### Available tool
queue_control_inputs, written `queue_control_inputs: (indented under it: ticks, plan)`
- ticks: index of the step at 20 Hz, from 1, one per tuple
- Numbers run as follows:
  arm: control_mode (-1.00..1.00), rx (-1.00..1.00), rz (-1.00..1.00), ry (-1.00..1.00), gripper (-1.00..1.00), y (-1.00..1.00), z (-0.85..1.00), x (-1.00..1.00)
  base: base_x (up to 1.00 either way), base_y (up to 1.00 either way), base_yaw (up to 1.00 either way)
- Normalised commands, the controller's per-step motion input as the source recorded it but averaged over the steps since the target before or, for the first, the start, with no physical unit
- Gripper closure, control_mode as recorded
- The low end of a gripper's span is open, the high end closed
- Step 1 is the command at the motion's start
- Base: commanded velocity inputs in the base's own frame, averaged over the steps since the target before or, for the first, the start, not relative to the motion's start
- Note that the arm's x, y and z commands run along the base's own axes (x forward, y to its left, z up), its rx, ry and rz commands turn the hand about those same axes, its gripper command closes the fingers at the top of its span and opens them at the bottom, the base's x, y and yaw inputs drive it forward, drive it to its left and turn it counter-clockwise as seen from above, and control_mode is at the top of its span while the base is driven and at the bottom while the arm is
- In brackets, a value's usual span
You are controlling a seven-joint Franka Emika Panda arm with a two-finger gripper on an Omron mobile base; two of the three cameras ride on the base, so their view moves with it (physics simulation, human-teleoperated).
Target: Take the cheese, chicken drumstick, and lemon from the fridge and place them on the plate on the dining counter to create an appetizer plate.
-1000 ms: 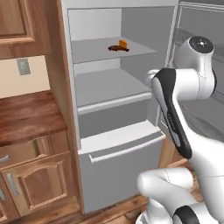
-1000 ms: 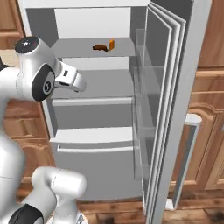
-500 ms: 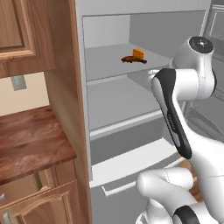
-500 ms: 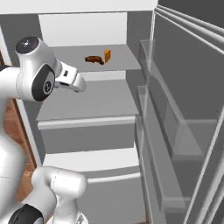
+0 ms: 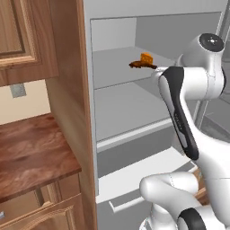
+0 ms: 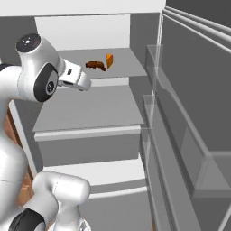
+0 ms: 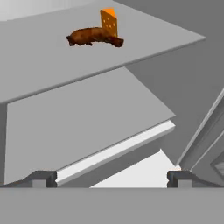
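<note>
Open fridge point(image 6: 149, 27): drumstick point(image 6: 95, 66) on upper shelf, cheese point(image 6: 109, 60) just beside it, nearer the door.

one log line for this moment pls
phase: approach fridge | end effector: open, empty | chicken drumstick, cheese: touching, upper shelf | lemon: unseen

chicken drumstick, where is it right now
The chicken drumstick lies on the upper shelf of the open fridge, right beside the cheese, ahead of the gripper.
</note>
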Motion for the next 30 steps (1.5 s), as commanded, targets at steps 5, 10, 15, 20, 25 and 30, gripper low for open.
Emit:
queue_control_inputs:
  ticks: [5,10,15,20,25,30]
  plan:
    - [-1.0,0.01,0.01,-0.17,-1.0,-0.3,0.66,0.39,0.0,0.0,0.0]
    - [-1.0,0.01,0.03,-0.02,-1.0,-0.04,0.26,0.89,0.0,0.0,0.0]
    - [-1.0,0.0,0.04,0.03,-1.0,0.06,-0.06,0.88,0.0,0.0,0.0]
    - [-1.0,-0.01,0.05,0.03,-1.0,0.0,-0.25,0.76,0.0,0.0,0.0]
    - [-1.0,0.0,0.1,0.0,-1.0,0.0,-0.29,0.74,0.0,0.0,0.0]
    - [-1.0,-0.03,0.12,0.0,-1.0,0.0,-0.38,0.41,0.0,0.0,0.0]
